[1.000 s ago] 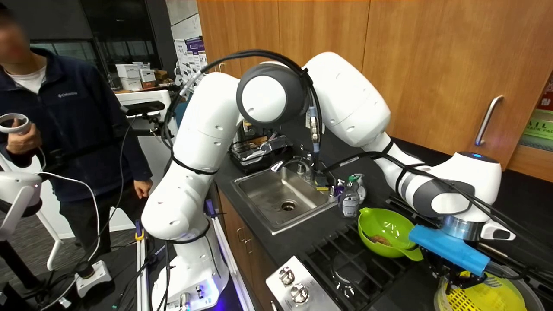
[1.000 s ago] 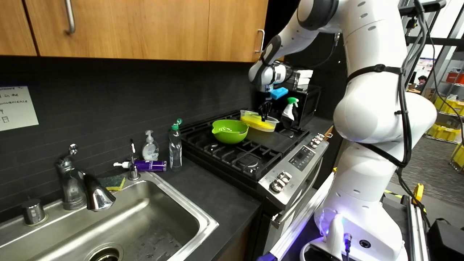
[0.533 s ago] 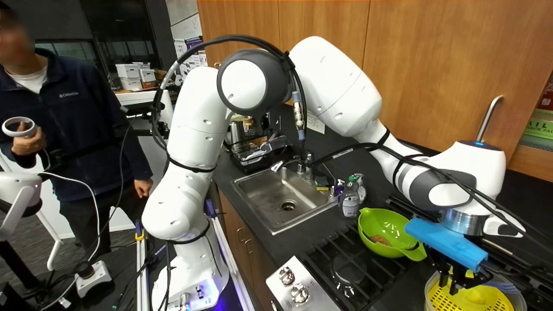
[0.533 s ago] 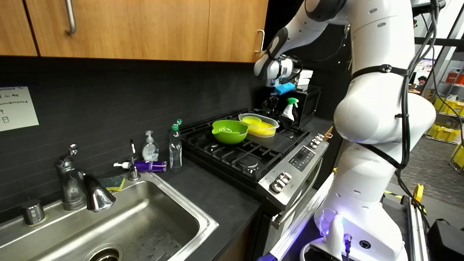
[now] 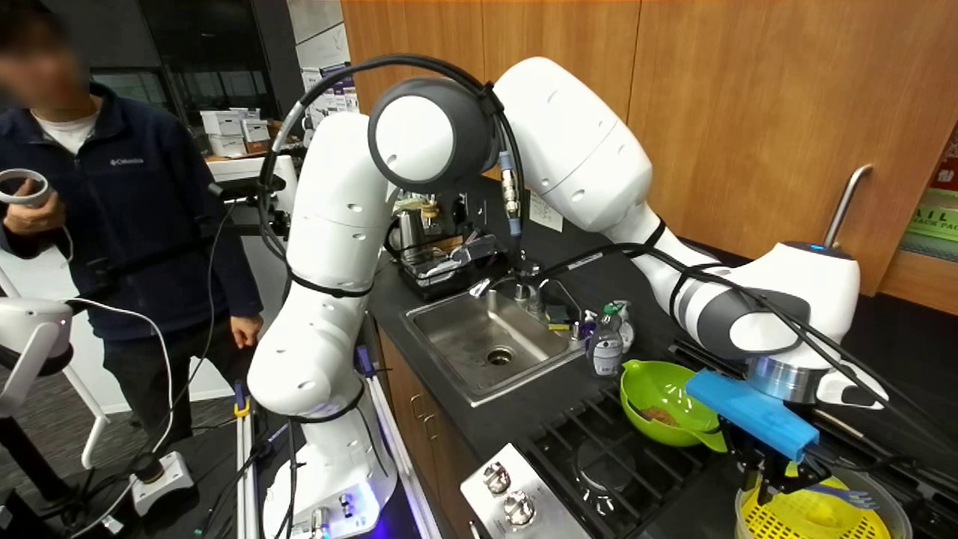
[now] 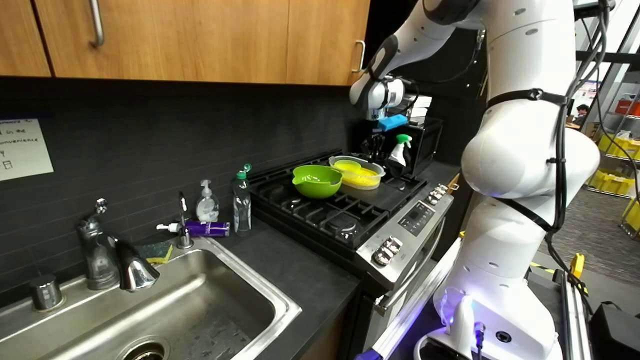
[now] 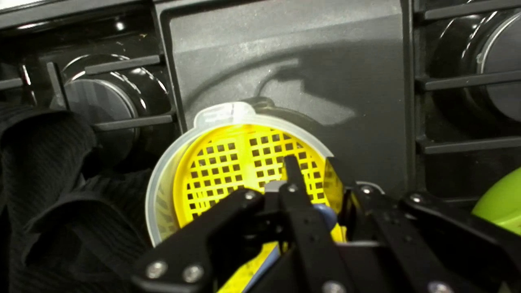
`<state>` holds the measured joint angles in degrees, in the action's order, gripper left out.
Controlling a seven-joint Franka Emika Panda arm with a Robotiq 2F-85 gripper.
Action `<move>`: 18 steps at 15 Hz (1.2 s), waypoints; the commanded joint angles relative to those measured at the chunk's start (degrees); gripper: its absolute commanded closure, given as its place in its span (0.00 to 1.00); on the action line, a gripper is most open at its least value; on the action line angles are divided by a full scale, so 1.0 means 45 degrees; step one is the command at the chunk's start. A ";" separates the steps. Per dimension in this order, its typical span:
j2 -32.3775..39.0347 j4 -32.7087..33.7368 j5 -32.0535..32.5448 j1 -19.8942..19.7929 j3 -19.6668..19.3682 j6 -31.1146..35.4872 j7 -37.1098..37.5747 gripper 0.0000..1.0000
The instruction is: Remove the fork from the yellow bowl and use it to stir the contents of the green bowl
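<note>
The yellow bowl (image 5: 775,516), with a gridded inside, sits in a clear container on the stove; it also shows in an exterior view (image 6: 367,180) and the wrist view (image 7: 220,171). My gripper (image 5: 782,490) is above it, with a narrow gap between the fingertips in the wrist view (image 7: 312,162). The fork (image 5: 842,493) has a bluish handle, whose rounded end fills the gap between the fingers (image 7: 325,215); the tines point away over the bowl. The green bowl (image 5: 685,397) stands beside on the burner grate, with brown contents (image 5: 660,417); it shows too in an exterior view (image 6: 317,182).
Soap bottles (image 5: 606,348) and a sink (image 5: 490,337) lie beyond the green bowl. A black cloth (image 7: 61,195) lies beside the clear container (image 7: 152,203). A spray bottle (image 6: 400,150) and a microwave (image 6: 430,145) stand past the stove. Wooden cabinets (image 6: 200,40) hang above.
The gripper has risen a little from the yellow bowl, which was tilted and now sits flat. In the last half second the gripper and fork shifted slightly together towards the green bowl.
</note>
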<state>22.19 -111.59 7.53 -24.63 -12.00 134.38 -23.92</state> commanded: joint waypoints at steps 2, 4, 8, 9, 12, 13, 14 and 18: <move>-0.1705 -0.1769 -0.0127 0.0613 -0.0247 -0.1323 0.1258 0.95; -0.2373 -0.2388 -0.0734 0.0717 -0.0152 -0.2054 0.1701 0.95; -0.3769 -0.3473 -0.2564 0.0792 -0.0149 -0.3006 0.1498 0.95; -0.4020 -0.3659 -0.2999 0.0771 -0.0208 -0.3079 0.1238 0.95; -0.4511 -0.3989 -0.3883 0.0606 -0.0592 -0.3483 0.0175 0.95; -0.4585 -0.4038 -0.4081 0.0550 -0.0772 -0.3663 -0.0243 0.95; -0.4479 -0.3977 -0.4319 0.0446 -0.0979 -0.3901 -0.0878 0.95; -0.3617 -0.3304 -0.5591 0.0104 -0.1549 -0.5515 -0.2538 0.95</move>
<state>3.74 -128.40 -13.22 -23.30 -17.54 114.70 -30.10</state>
